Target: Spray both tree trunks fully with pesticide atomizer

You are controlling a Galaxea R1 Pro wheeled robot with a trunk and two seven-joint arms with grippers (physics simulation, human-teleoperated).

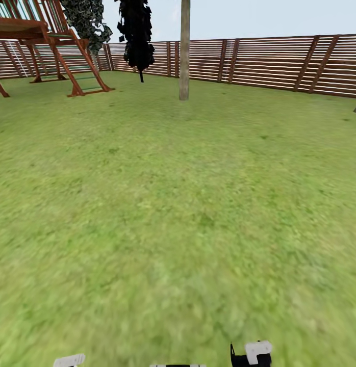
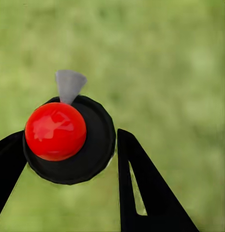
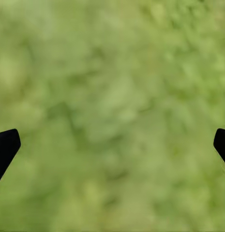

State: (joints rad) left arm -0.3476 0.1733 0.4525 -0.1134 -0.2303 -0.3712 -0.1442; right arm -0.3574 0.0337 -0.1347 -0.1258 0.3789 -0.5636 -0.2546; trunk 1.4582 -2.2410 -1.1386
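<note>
- The sprayer is seen in the left wrist view, sitting between the fingers of the left gripper; one finger touches its black rim, while a thin gap seems to remain at the other, so a firm clamp cannot be told from this angle.
- The right gripper is held wide apart over bare grass, with nothing between its black tips.
- A slip is judged the main risk: the sprayer's body is round and smooth, and if it is held only loosely it could roll or drop while the robot drives.
- A tall trunk stands far off across the lawn, near the fence. From such range the mist would be expected to fall short, so a close approach is judged necessary.
- The nozzle's aim could also be misjudged, since the small grey cone on the sprayer points along the ground, not up.
- A confusion of targets is possible: a thin black-leaved tree stands just beside the trunk's line of sight.
- The sprayer is made up of a glossy red dome on a matte black disc. The trunk is a plain grey-brown column; the fence is of brown horizontal slats; a red-brown wooden play frame stands at the far left.
</note>
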